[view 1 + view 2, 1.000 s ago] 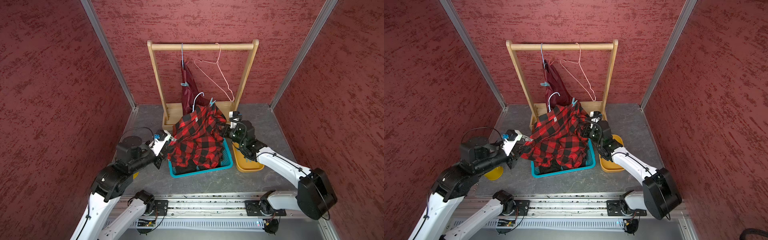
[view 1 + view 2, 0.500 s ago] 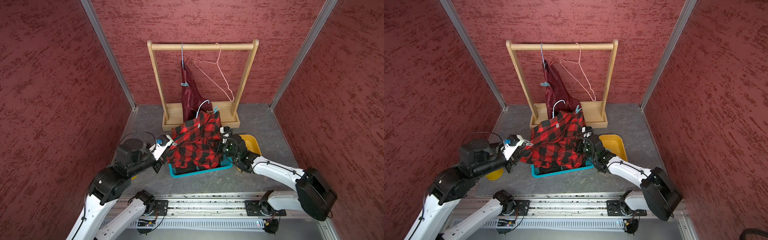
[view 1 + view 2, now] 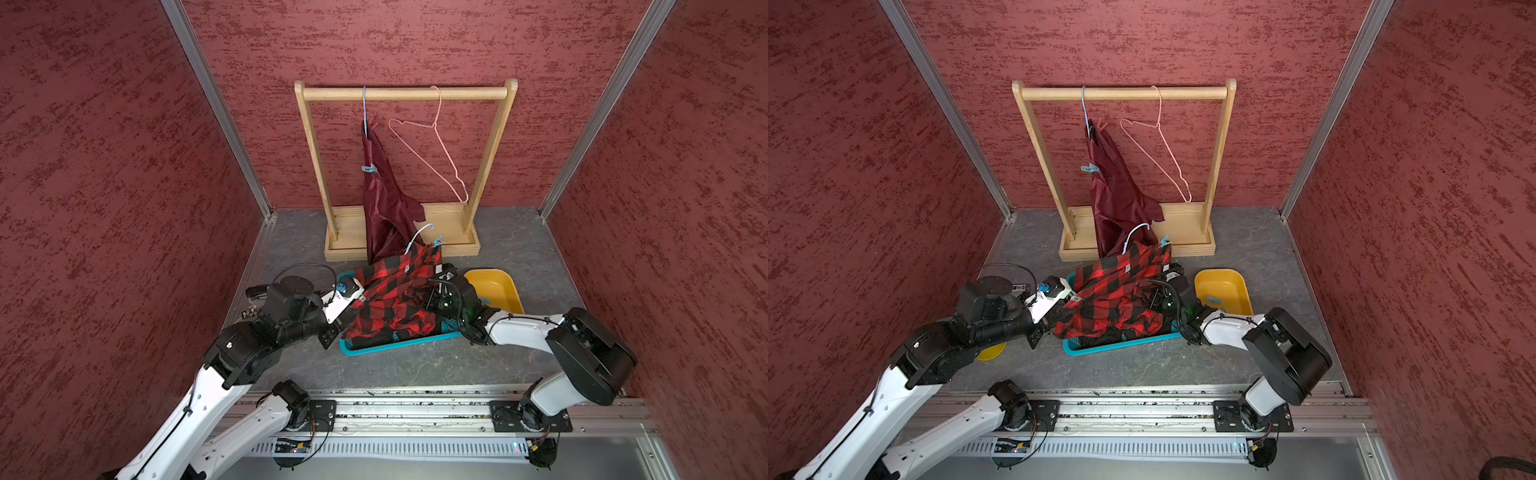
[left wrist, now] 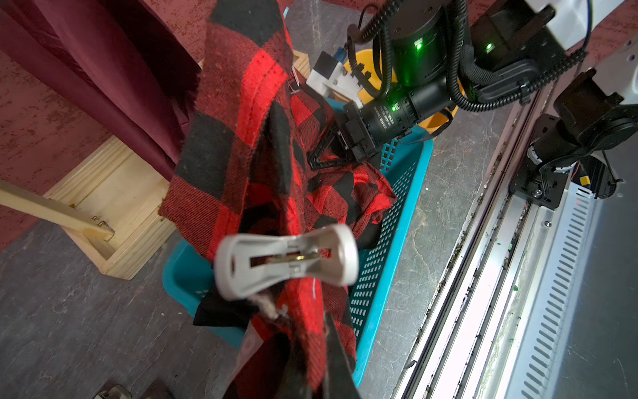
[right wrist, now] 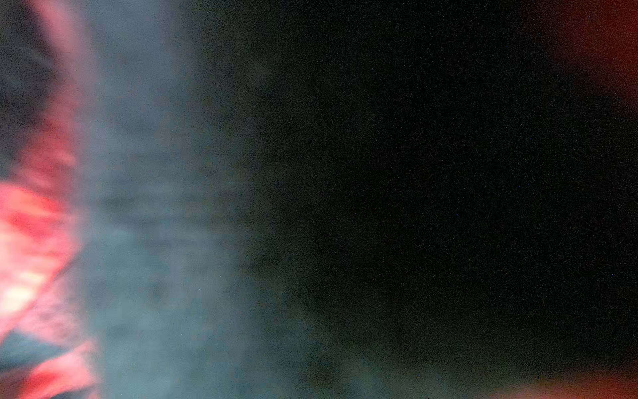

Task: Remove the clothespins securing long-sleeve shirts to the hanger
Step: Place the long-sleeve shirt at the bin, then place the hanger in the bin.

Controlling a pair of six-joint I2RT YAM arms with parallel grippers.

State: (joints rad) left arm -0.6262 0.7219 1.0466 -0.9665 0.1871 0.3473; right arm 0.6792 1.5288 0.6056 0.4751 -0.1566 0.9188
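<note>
white clothespin (image 4: 286, 260) sits on the plaid shirt (image 3: 395, 291) edge; shirt heaped over the teal basket (image 3: 374, 347). teal clothespin (image 3: 439, 240) at the shirt's far end, second teal clothespin (image 3: 369, 168) on the hanging maroon shirt (image 3: 386, 199). left gripper (image 4: 293, 349) clamped on plaid fabric. right gripper (image 4: 322, 152) buried in fabric, can't tell its state.

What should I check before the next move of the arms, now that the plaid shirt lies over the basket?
1. Left gripper hold on the plaid shirt: ok, shut on its edge.
2. Right gripper jaws: cannot tell; they sit against the plaid cloth, and the right wrist view is only blur.
3. Plaid shirt free of clips: not ok; a white clothespin and a teal clothespin are on it.
4. Maroon shirt free of clips: not ok; a second teal clothespin grips it on the rack.
5. Yellow tray uncovered: ok, beside the basket.
</note>
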